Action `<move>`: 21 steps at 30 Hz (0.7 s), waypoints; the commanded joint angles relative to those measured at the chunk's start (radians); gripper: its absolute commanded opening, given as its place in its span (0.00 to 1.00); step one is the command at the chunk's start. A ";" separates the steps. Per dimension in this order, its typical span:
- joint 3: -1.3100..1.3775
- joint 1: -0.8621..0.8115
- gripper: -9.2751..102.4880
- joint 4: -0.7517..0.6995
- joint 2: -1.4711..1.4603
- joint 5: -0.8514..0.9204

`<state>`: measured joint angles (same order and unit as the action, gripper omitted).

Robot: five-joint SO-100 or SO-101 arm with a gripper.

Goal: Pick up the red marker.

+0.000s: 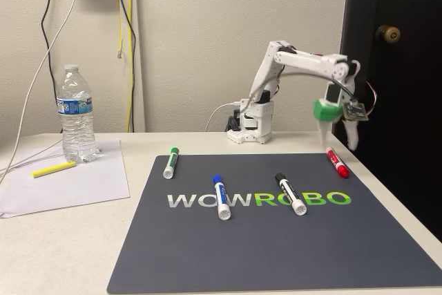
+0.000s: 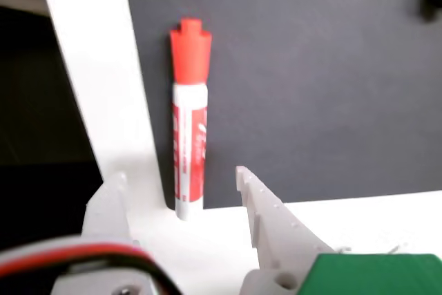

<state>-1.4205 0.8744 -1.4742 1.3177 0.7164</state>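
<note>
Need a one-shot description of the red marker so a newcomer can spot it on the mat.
Start at the dark mat printed WOWROBO in the fixed view. Go to its far right corner, just below the arm's end effector. The red marker lies there: white barrel, red cap; the green marker, blue marker and black marker lie further left.

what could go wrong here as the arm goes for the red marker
The red marker lies at the mat's edge, its white end poking just past onto the table. The gripper hangs above that end with its jaws open: closing so near the tip, the marker may pivot, slip out or roll away.
</note>
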 commanded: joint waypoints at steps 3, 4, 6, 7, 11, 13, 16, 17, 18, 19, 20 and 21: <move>-0.086 0.006 0.42 0.115 0.092 0.011; -0.091 0.006 0.42 0.123 0.092 0.012; -0.106 0.003 0.42 0.141 0.092 0.015; -0.118 0.003 0.42 0.156 0.092 0.017; -0.163 -0.005 0.42 0.210 0.098 0.026; -0.176 -0.008 0.42 0.232 0.098 0.029; -0.195 -0.015 0.42 0.258 0.098 0.032; -0.199 -0.017 0.42 0.262 0.097 0.034; -0.202 -0.018 0.41 0.267 0.094 0.034; -0.207 -0.018 0.39 0.275 0.092 0.034; -0.209 -0.020 0.37 0.281 0.091 0.032; -0.212 -0.021 0.34 0.284 0.087 0.029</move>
<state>-1.6322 0.8682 -1.1996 1.3514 0.7378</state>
